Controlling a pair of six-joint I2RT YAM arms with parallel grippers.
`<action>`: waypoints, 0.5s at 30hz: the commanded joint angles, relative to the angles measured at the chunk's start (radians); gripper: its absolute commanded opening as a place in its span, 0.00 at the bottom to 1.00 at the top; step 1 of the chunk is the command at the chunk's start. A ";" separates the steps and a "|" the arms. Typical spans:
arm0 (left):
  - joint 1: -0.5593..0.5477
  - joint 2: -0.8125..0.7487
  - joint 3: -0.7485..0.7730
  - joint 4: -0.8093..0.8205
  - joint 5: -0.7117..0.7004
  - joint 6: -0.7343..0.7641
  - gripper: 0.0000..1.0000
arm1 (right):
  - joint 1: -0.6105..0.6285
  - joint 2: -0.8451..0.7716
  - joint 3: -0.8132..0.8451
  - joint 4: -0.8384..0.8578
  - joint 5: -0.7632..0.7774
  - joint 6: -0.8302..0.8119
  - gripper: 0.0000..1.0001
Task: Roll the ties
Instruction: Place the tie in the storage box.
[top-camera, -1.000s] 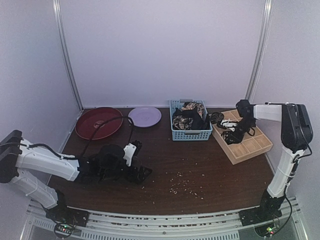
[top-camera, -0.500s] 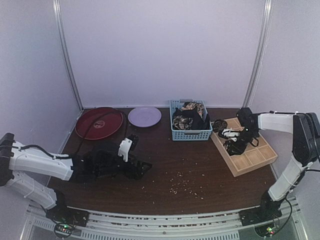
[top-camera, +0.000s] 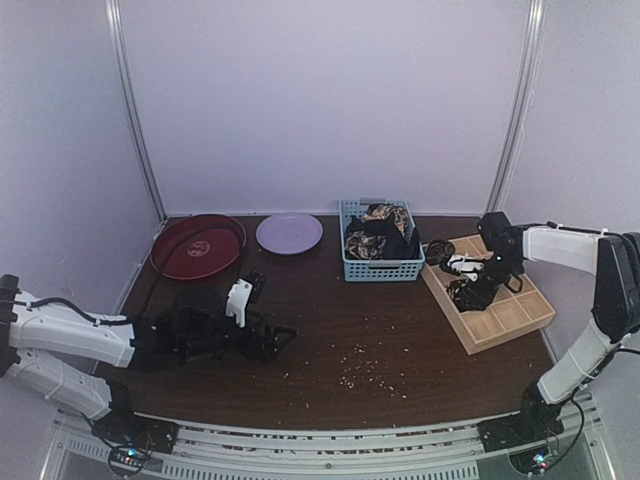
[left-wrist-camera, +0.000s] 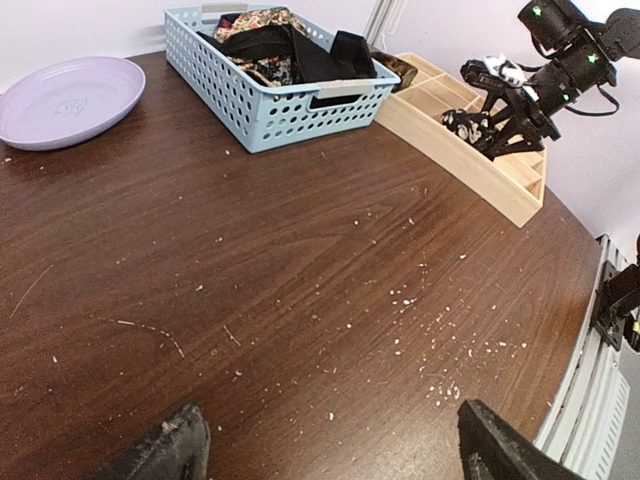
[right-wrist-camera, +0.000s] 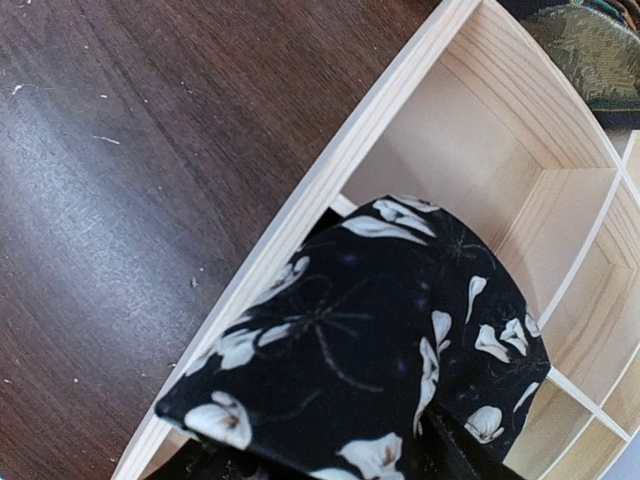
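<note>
Right gripper (top-camera: 466, 283) hangs over the wooden tray (top-camera: 500, 322) at the right of the overhead frame. The rolled tie (right-wrist-camera: 370, 340) fills the lower middle of its wrist view, lying over a compartment just behind the tray's outer wall. Whether the jaws clamp the roll or have let it go, I cannot tell, because the fabric hides the fingers almost fully.

To do this step well, I think the roll should sink fully between the dividers before the jaws part wide. The gripper should then lift straight up, since a sideways pull could catch the loose outer end and unwind it.

The tie is soft black cloth with a white flower print, bent into a rounded hump. It will probably spring open if nothing presses it. The tray is pale smooth wood with thin straight walls.

More ties (top-camera: 378, 232) lie crumpled in the blue perforated plastic basket (top-camera: 382, 268) at the centre of the overhead frame. Left gripper (left-wrist-camera: 335, 450) sits at the lower left above the dark table (top-camera: 400, 330), its fingers spread and holding nothing. Pale crumbs (top-camera: 365, 370) are scattered on the grained wood.
</note>
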 joint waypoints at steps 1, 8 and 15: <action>0.006 -0.004 -0.004 0.040 -0.022 0.003 0.87 | 0.007 -0.050 0.026 -0.057 -0.030 -0.002 0.58; 0.006 -0.014 -0.007 0.029 -0.032 0.007 0.88 | 0.007 -0.115 0.033 -0.049 -0.111 0.002 0.63; 0.006 -0.001 -0.011 0.042 -0.024 0.003 0.88 | 0.007 -0.145 0.031 0.028 -0.177 0.003 0.69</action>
